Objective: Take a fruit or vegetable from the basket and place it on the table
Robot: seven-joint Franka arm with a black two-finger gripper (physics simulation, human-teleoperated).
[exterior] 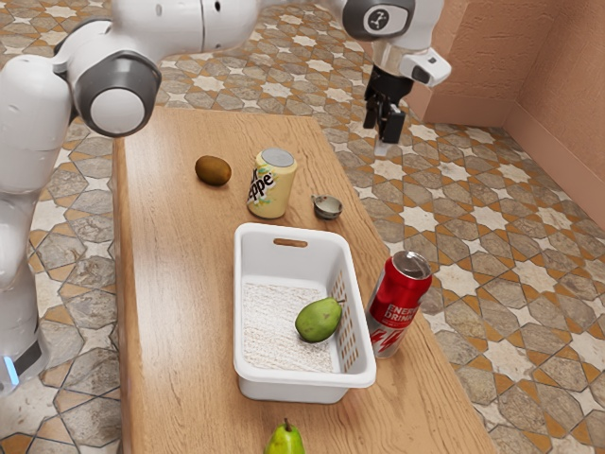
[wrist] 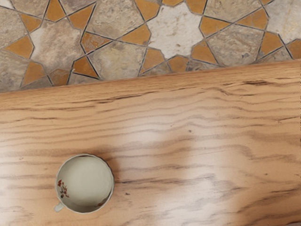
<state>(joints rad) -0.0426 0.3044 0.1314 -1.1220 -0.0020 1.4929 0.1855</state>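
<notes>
My gripper (exterior: 381, 121) hangs high beyond the table's far-right edge in the exterior view, well away from the basket, its two black fingers apart with nothing seen between them. The white basket (exterior: 302, 385) stands on the wooden table (exterior: 180, 284). Inside it, toward its right wall in the exterior view, lies a green mango-like fruit (exterior: 319, 320). Outside the basket are a brown oval fruit (exterior: 213, 170) near the table's far end and a green pear (exterior: 285, 442) at the view's lower edge. Bare table (wrist: 188, 155) and its edge appear in the wrist view.
A red energy drink can (exterior: 399, 301) stands close beside the basket's right wall in the exterior view. Beyond the basket are a yellow can (exterior: 272, 183) and a small cup (exterior: 327, 206). In the wrist view the cup (wrist: 85, 182) sits upright, with patterned floor (wrist: 174, 30) past the table edge.
</notes>
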